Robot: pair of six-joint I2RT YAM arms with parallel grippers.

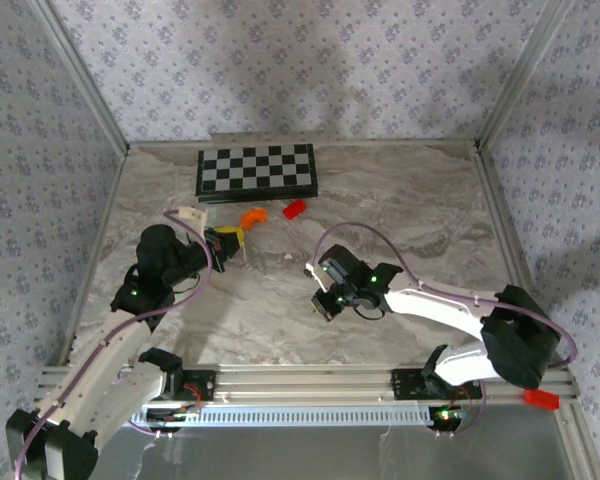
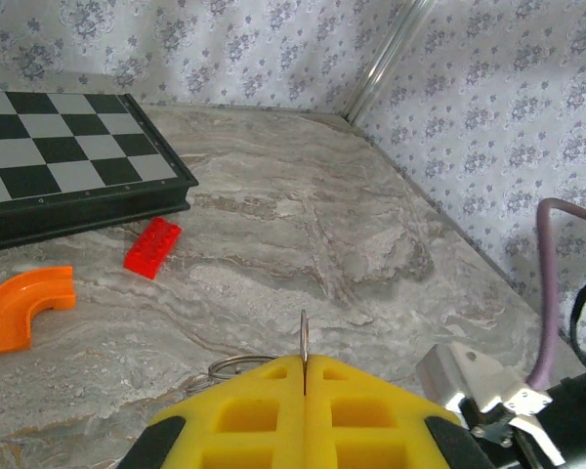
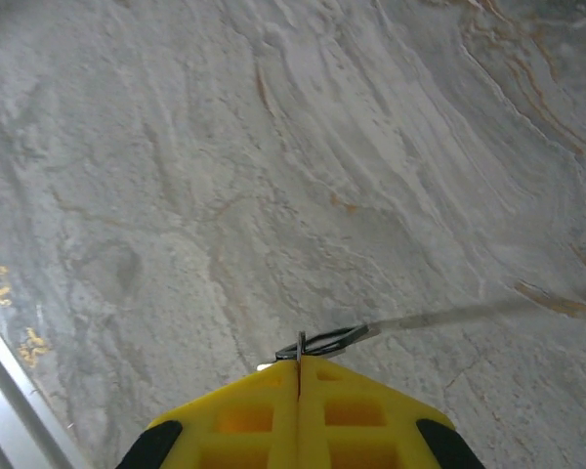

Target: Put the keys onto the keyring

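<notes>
the left jaws are clenched on the keyring [image 2: 304, 337], which stands edge-on as a thin silvery sliver from between the yellow pads [image 2: 244, 415]. a wire loop peeps out just left of them. the right jaws are clenched too, grasping what we take for the keys [image 3: 324, 341], a small dark oblong poking from the tips just above the desk [image 3: 176, 195]. seen from above, the two arms are well apart, so we judge the joining not yet begun.

the danger, as we see it, is that both pieces are held by a bare edge. any knock when they meet could twist one in its pads or flick it onto the marble, where a thin ring lying flat is hard to pick up. edge-on, the ring also makes a poor target: with a slight tilt the key would slide past.

the orange curved piece [image 2: 24, 308], red block [image 2: 153, 246] and checkerboard [image 2: 68, 166] lie beyond the left jaws, near but not between the arms, so nothing stands in the way.
</notes>
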